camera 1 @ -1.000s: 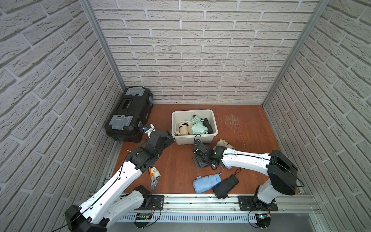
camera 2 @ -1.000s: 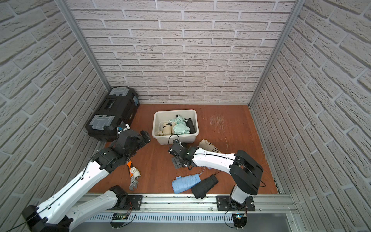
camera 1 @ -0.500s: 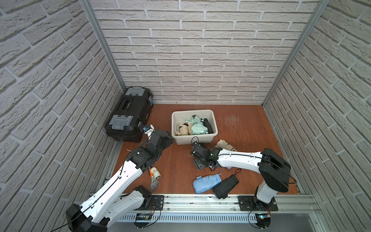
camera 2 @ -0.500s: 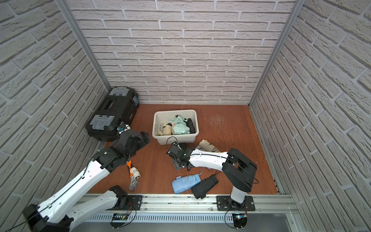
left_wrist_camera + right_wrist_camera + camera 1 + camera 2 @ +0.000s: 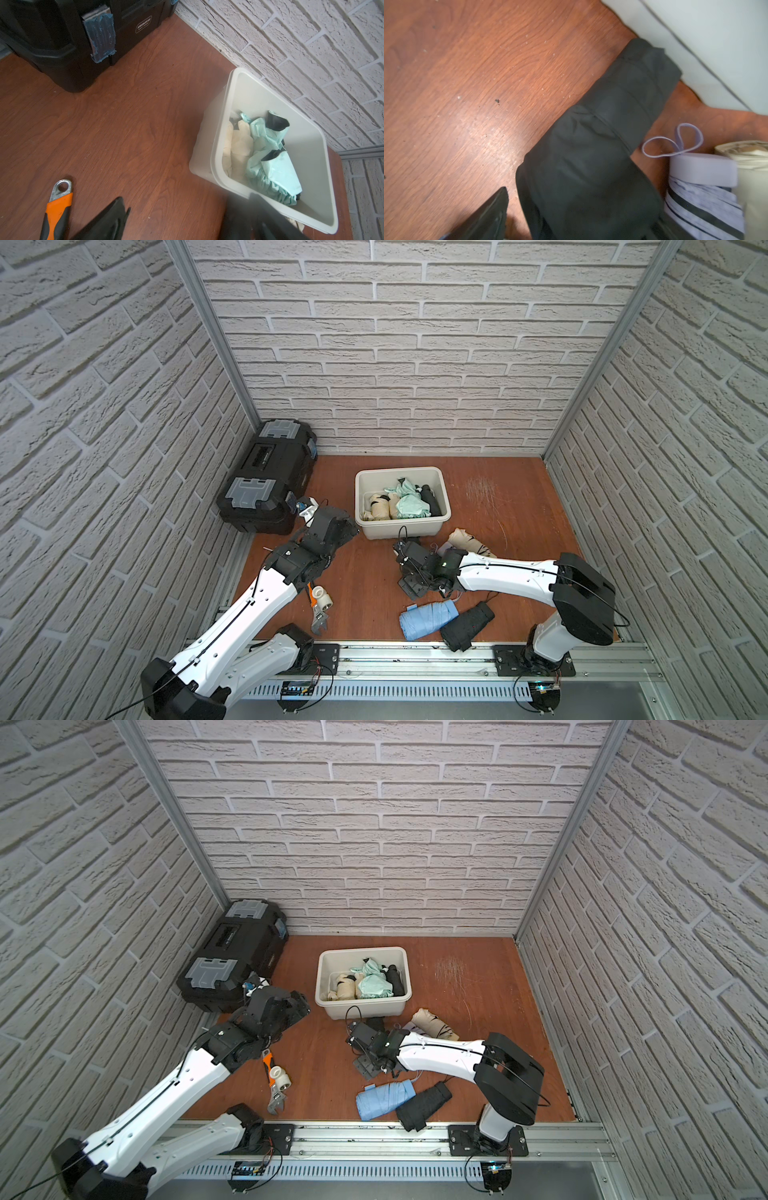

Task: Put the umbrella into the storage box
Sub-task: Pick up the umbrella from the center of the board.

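The off-white storage box (image 5: 399,531) (image 5: 361,1011) (image 5: 216,158) stands mid-floor with mint, beige and black folded umbrellas inside. A black folded umbrella (image 5: 602,135) lies on the floor, one end against the box's near wall (image 5: 716,41). My right gripper (image 5: 409,570) (image 5: 577,207) is low over it and open, the jaws on either side; floor shows between one finger (image 5: 496,209) and the fabric. My left gripper (image 5: 347,531) (image 5: 187,220) hovers open and empty left of the box.
On the floor lie a beige umbrella (image 5: 469,541), a lavender striped umbrella (image 5: 702,187), a blue umbrella (image 5: 428,614) and another black one (image 5: 467,624) by the front rail. A black toolbox (image 5: 270,477) stands back left. A wrench (image 5: 318,614) and a white fitting (image 5: 323,597) lie under my left arm.
My right gripper has crept slightly toward the front rail over the black umbrella near the box. The left arm has not moved.
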Controlling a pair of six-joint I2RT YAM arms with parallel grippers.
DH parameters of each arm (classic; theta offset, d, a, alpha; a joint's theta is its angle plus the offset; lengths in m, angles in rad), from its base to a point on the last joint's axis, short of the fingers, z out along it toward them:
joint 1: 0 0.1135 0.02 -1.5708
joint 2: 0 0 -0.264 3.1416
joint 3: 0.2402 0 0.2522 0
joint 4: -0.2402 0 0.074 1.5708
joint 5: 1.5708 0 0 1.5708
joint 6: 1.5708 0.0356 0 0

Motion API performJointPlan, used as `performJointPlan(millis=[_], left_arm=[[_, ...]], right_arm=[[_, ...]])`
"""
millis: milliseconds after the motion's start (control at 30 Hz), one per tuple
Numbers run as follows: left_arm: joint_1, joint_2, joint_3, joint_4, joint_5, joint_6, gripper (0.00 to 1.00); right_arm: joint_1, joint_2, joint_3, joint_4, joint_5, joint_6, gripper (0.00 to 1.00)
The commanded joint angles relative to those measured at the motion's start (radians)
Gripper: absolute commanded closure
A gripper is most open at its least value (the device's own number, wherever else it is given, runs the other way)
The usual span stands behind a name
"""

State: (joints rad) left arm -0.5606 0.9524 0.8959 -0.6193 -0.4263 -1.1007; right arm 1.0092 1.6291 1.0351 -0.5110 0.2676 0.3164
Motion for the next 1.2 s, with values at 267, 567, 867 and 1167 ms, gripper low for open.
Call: performJointPlan(millis=[267,567,867,1167], left_arm=[[0.022,0.032,0.013,0.031,0.010,0.034,0.04],[0.029,0.045,0.042,0.005,0.021,0.050,0.05],[0.031,0.036,0.053,-0.040,0.030,0.058,0.05],[0.031,0.019,0.036,-0.054,0.037,0.053,0.05]], right_arm=[[0.008,0.064,0.103,-0.049,0.140,0.232,0.06],[0.008,0.133,0.090,-0.002,0.177,0.290,0.06],[0.008,0.188,0.057,0.055,0.159,0.334,0.11],[0.018,0.152,-0.026,0.068,0.156,0.356,0.20]])
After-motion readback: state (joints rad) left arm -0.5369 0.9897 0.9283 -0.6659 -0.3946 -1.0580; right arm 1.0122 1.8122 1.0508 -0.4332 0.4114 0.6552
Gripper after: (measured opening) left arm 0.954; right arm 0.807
